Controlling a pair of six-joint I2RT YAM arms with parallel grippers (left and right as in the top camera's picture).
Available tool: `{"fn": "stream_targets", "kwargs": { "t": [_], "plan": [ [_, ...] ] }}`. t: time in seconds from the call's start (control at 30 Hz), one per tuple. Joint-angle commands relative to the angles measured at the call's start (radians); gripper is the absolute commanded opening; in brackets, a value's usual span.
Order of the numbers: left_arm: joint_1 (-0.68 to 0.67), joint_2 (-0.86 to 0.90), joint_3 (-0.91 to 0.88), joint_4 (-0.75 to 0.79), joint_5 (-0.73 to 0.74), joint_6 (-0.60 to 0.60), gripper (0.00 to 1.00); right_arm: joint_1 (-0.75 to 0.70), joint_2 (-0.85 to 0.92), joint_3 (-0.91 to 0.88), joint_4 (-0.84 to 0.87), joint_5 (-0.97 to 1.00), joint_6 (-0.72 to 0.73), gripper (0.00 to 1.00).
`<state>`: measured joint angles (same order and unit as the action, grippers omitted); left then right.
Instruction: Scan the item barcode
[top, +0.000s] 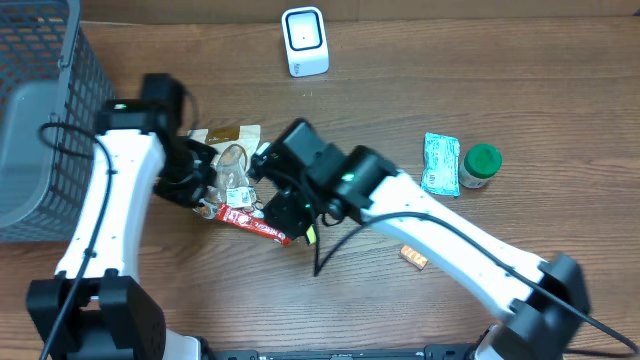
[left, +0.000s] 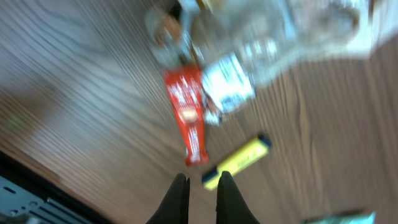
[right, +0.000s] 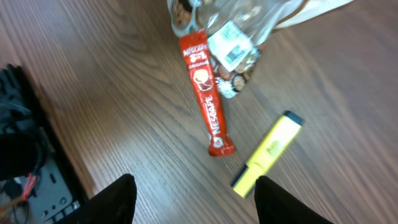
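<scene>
Red Nescafe stick (right: 207, 102) looks like the one to scan imo. It's lying flat on the table (right: 93, 93), top end against the clear snack bag (right: 236, 43), with the yellow highlighter (right: 268, 152) just beside its lower end. It's probably light, floppy and a bit slick, so I'd pinch it across the middle; right gripper (right: 194, 186) hangs over it with jaws spread and touching nothing, left gripper (left: 203, 180) is clenched on nothing.
</scene>
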<state>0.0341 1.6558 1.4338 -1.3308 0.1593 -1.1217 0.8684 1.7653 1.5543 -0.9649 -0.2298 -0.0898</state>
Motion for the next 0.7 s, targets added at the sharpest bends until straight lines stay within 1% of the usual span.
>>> {"fn": "stream_targets", "kwargs": {
  "t": [0.0, 0.03, 0.13, 0.27, 0.3, 0.33, 0.37, 0.53, 0.6, 0.67],
  "plan": [
    [0.077, 0.008, 0.009, -0.004, -0.036, 0.077, 0.04, 0.036, 0.082, 0.018, 0.034, 0.002, 0.01, 0.61],
    [0.099, 0.008, 0.009, -0.004, -0.036, 0.128, 0.04, 0.046, 0.108, 0.018, 0.051, 0.022, 0.015, 0.61],
    [0.129, 0.008, 0.009, -0.004, -0.036, 0.22, 0.05, 0.068, 0.176, 0.018, 0.079, 0.06, 0.015, 0.62],
    [0.136, 0.008, 0.009, -0.003, -0.037, 0.317, 0.14, 0.079, 0.272, 0.018, 0.117, 0.066, 0.055, 0.62],
    [0.136, 0.008, 0.009, -0.003, -0.037, 0.325, 0.15, 0.079, 0.292, 0.018, 0.124, 0.073, 0.064, 0.62],
    [0.135, 0.008, 0.009, -0.003, -0.037, 0.326, 0.2, 0.079, 0.311, 0.018, 0.128, 0.073, 0.064, 0.62],
    [0.135, 0.008, 0.009, -0.002, -0.037, 0.326, 0.22, 0.079, 0.328, 0.018, 0.133, 0.073, 0.065, 0.62],
    [0.135, 0.008, 0.009, 0.015, -0.037, 0.326, 0.25, 0.079, 0.386, 0.018, 0.134, 0.073, 0.064, 0.61],
    [0.135, 0.008, 0.009, 0.023, -0.037, 0.331, 0.26, 0.079, 0.391, 0.018, 0.134, 0.075, 0.064, 0.57],
    [0.135, 0.008, 0.009, 0.027, -0.037, 0.334, 0.27, 0.079, 0.391, 0.018, 0.134, 0.081, 0.064, 0.48]
  ]
}}
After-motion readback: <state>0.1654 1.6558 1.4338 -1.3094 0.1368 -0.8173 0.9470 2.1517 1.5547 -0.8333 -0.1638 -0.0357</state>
